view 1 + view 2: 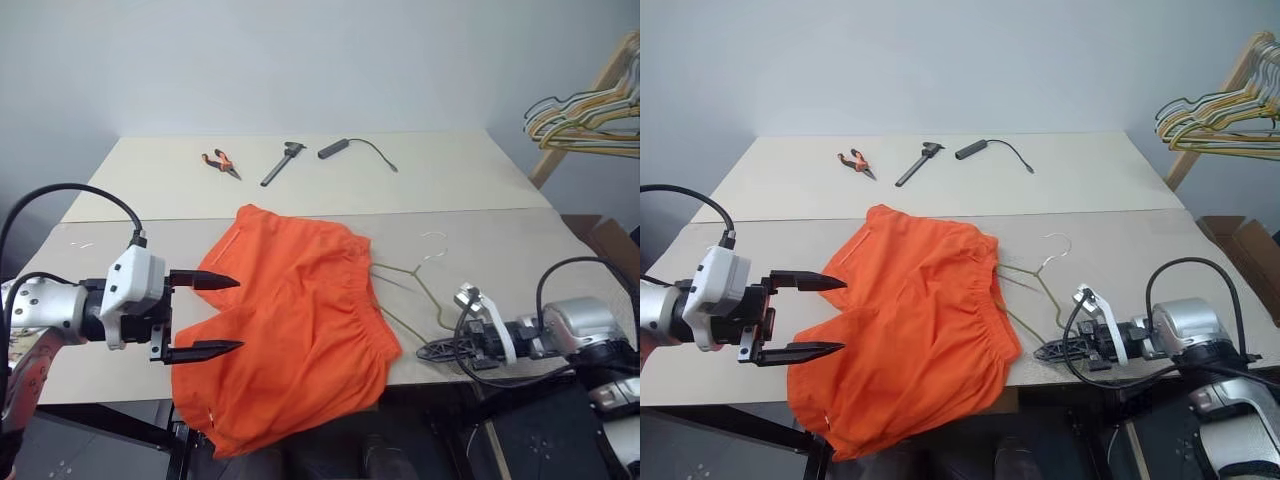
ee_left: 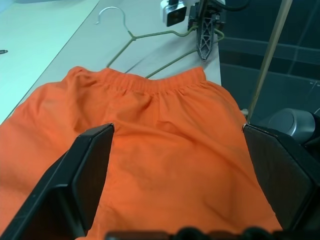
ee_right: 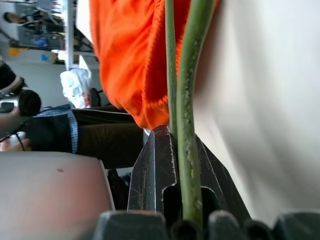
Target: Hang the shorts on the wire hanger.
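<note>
Under shorts (image 1: 290, 320) — hanger's (image 1: 415, 290) far end

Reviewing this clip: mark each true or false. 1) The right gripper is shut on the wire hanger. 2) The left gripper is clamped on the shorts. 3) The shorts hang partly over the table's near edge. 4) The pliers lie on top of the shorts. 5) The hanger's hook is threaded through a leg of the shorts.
1) True: the right gripper is shut on the wire hanger at its near corner.
2) False: the left gripper is open, with the shorts not between its fingers.
3) True: one leg droops past the table edge.
4) False: the pliers lie at the far side, apart from the shorts.
5) False: the hook lies bare on the table beside the waistband.
</note>
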You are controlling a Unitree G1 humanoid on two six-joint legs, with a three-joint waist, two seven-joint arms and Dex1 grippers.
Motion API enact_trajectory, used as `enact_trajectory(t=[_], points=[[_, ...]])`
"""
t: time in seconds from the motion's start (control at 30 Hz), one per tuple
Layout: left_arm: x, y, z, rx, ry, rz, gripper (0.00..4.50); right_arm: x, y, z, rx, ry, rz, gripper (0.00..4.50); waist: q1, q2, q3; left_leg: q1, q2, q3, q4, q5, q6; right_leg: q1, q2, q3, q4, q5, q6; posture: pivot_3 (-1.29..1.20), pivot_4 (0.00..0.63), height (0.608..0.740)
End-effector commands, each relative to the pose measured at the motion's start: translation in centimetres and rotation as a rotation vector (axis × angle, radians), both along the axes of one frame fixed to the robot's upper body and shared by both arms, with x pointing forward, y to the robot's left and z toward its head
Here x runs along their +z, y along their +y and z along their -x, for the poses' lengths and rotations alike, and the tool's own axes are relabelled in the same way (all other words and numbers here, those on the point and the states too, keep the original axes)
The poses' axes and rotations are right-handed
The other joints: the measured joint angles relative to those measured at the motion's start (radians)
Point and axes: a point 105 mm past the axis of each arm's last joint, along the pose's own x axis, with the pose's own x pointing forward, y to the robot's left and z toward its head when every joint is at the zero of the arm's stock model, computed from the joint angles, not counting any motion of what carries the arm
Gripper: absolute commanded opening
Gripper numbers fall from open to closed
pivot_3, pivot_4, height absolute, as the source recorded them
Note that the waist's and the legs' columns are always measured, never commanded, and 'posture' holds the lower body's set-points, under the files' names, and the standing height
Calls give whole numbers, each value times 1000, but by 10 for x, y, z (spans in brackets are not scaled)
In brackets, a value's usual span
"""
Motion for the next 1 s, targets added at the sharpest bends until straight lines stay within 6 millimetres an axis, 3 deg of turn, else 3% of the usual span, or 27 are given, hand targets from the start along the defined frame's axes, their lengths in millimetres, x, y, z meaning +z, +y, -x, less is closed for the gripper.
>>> enact_trajectory(t=[0.03,0.3,0.57,0.67,0.87,1.0], points=[[6,0,0,-9,-37,-19,4478,6,3,-9,-2,-34,-22,0,3,0,0,0,0,0,0,0,0,0,0,0,0,0,0,34,70,740],[7,2,2,2,-43,-30,4478,0,-4,22,126,7,4,0,18,0,0,-2,0,-1,0,0,0,-1,-1,-2,-1,0,0,54,72,740],[8,2,-1,-4,-52,-30,4478,-3,17,-7,100,-37,6,0,-1,0,0,2,0,-1,0,0,0,2,1,-1,0,0,0,55,63,740],[8,1,-1,-6,-60,-34,4478,-8,24,-8,134,-23,12,0,1,-1,0,2,1,-1,0,0,0,2,1,-1,0,1,-1,67,60,740],[6,2,1,0,-60,-35,4478,-7,22,-27,55,-21,30,0,0,-5,-3,4,1,-1,0,0,0,4,1,-2,0,1,-1,71,61,740],[6,2,1,2,-62,-36,4478,0,22,-11,168,-5,17,0,6,-5,-3,6,1,-1,0,0,0,6,1,-2,0,1,-1,72,63,740]])
